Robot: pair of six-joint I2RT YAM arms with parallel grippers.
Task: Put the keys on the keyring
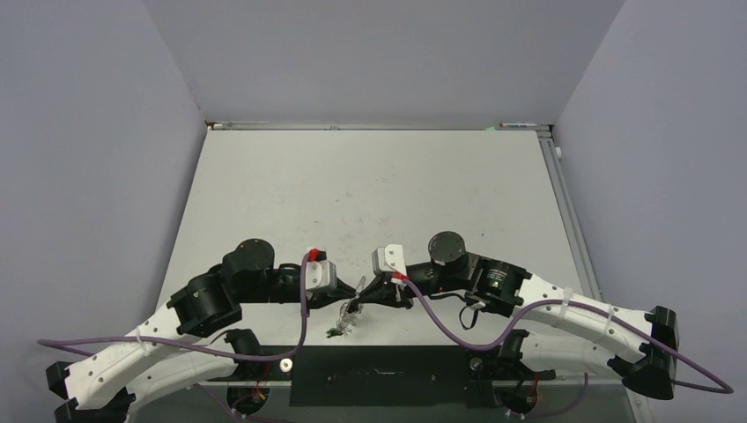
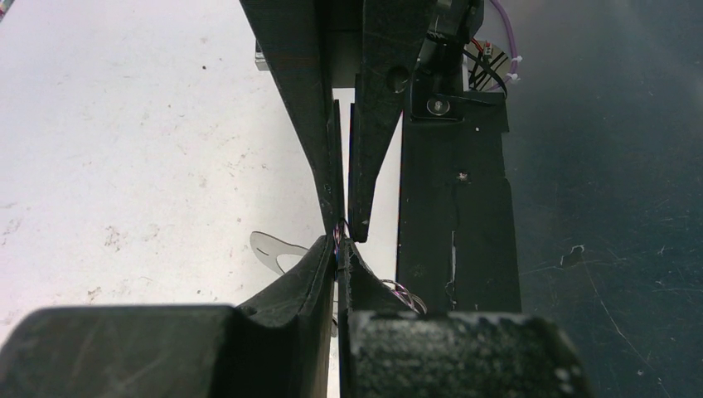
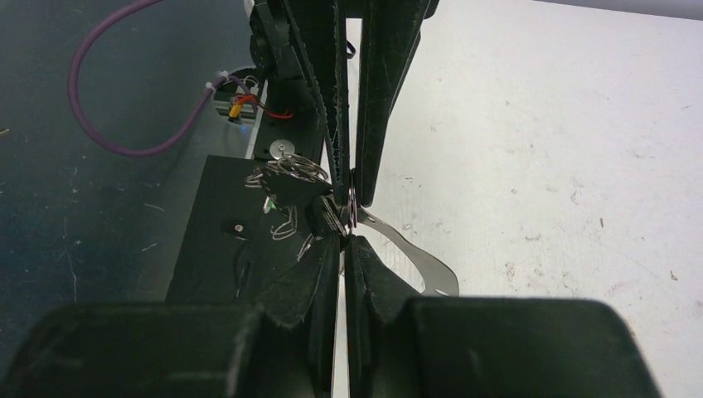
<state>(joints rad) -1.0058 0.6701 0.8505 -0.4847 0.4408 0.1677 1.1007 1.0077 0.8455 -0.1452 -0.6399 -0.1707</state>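
Well, my left gripper [image 2: 340, 251] is squeezed tight, and it pinches the thin silver loop of the keyring [image 3: 352, 199]. That ring sits between my two grippers, by the near edge of the table [image 1: 370, 185]. The keys [image 3: 295, 187] are in a small bunch just beside it, with the green piece [image 3: 269, 204] close by. My right gripper [image 3: 343, 242] is squeezed tight too, tip to tip with the left one. I cannot tell if it has anything between its fingers.

I think this stuff is very light, hard and slippery. The ring looks like springy wire and the keys are thin and flat, so they can twist or slip out. I would pinch a key by its flat head, and hold the ring on its rim.

From above I only see a tiny tangle under the tips. The left wrist view shows the pinch up close and a flat metal piece, but not the key bunch. The right wrist view shows the bunch, the green piece and the round ring.
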